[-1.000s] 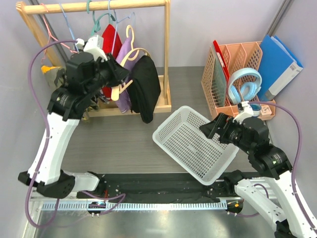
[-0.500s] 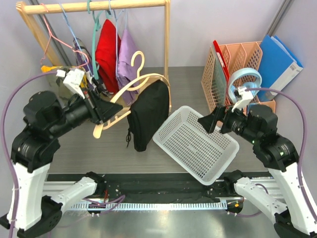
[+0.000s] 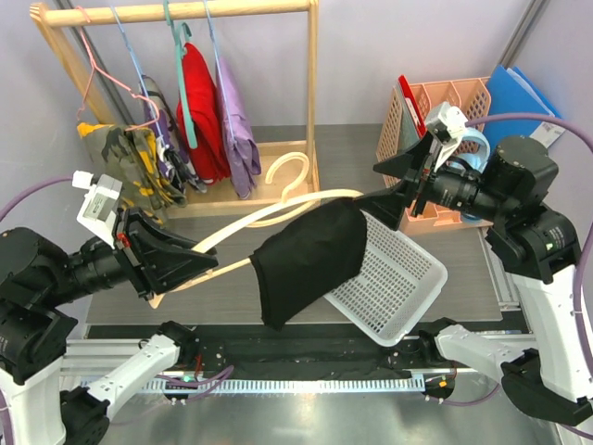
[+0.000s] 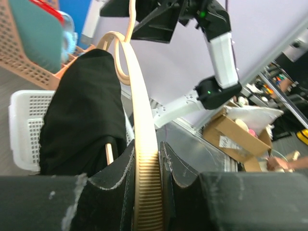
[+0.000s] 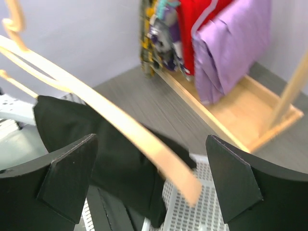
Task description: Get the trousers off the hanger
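Observation:
The cream hanger (image 3: 278, 211) is off the rack and held slanted above the table. The black trousers (image 3: 306, 260) are draped over its right half and hang down beside the basket. My left gripper (image 3: 199, 264) is shut on the hanger's left arm; in the left wrist view the ribbed arm (image 4: 139, 120) is pinched between the jaws (image 4: 147, 163), with the trousers (image 4: 82, 110) to its left. My right gripper (image 3: 382, 185) is open at the hanger's right end. In the right wrist view the arm tip (image 5: 120, 122) and the trousers (image 5: 110, 159) lie between the spread fingers (image 5: 154, 178), untouched.
A white mesh basket (image 3: 408, 287) sits under the hanger's right end, and also shows in the right wrist view (image 5: 192, 211). The wooden rack (image 3: 310, 102) at back left holds red (image 3: 199, 102) and purple (image 3: 236, 120) garments on thin hangers. An orange file organiser (image 3: 417, 120) stands at back right.
My left arm has pulled the hanger and trousers off the rack and swung them forward, slanted beside the basket. My right gripper has risen to the hanger's right end.

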Controlling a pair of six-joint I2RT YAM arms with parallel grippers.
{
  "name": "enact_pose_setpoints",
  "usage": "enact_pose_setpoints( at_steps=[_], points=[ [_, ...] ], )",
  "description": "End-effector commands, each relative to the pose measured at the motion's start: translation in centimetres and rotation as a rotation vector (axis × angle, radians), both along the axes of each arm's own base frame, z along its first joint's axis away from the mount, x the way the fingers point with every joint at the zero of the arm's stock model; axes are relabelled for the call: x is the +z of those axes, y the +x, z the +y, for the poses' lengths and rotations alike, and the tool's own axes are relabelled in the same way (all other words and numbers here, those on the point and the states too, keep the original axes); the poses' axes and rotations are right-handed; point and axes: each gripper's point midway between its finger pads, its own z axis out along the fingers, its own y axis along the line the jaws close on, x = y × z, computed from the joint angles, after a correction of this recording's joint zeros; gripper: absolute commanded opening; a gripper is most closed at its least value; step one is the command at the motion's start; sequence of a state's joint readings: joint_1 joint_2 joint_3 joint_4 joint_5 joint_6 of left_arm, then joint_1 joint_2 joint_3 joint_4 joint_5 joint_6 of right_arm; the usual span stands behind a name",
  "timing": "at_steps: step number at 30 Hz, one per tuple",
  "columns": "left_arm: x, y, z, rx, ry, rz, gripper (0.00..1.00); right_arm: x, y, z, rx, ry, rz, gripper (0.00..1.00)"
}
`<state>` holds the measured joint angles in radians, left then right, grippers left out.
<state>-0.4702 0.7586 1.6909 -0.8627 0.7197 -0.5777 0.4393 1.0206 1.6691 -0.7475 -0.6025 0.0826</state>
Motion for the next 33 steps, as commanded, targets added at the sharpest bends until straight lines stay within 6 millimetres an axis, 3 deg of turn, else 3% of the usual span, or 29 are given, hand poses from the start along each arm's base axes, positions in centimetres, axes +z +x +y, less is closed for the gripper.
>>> enact_pose_setpoints(
  at_steps=[1,8,16,19,22,25,26,28,29,33],
  points=[
    [3.9,-2.0,-0.6,-0.126,-0.089,-0.185,0.00,3.5,-3.0,1.3,0.189,0.054,-0.119,0.99],
    [3.7,-1.9,-1.4,-0.196,-0.084,-0.175,0.00,2.8,-5.9,2.6,0.383,0.105,-0.059,0.99],
    [4.4,-1.8,-1.9,-0.238,-0.103,-0.193,0.00,-0.1,-7.8,3.3,0.529,0.157,0.070,0.95],
    [4.7,-1.5,-2.1,-0.243,-0.109,-0.194,0.00,-1.2,-8.6,3.4,0.575,0.190,0.110,0.88],
    [4.6,-0.8,-2.5,-0.241,-0.105,-0.181,0.00,-1.3,-9.4,3.2,0.594,0.235,0.123,0.77],
    [4.3,0.1,-2.8,-0.225,-0.102,-0.164,0.00,-0.9,-9.9,3.2,0.612,0.279,0.126,0.52],
    [4.0,0.6,-2.9,-0.209,-0.097,-0.148,0.00,-0.6,-9.8,3.2,0.610,0.293,0.109,0.36],
    [3.8,1.9,-3.1,-0.163,-0.094,-0.122,0.00,-0.8,-9.7,3.2,0.598,0.308,0.139,0.19],
    [3.7,2.2,-3.1,-0.155,-0.090,-0.106,0.00,-0.7,-9.5,3.2,0.582,0.317,0.152,0.02],
    [2.9,4.5,-3.3,-0.068,-0.075,-0.062,0.00,-0.4,-8.9,3.3,0.540,0.350,0.200,0.01]
  ],
)
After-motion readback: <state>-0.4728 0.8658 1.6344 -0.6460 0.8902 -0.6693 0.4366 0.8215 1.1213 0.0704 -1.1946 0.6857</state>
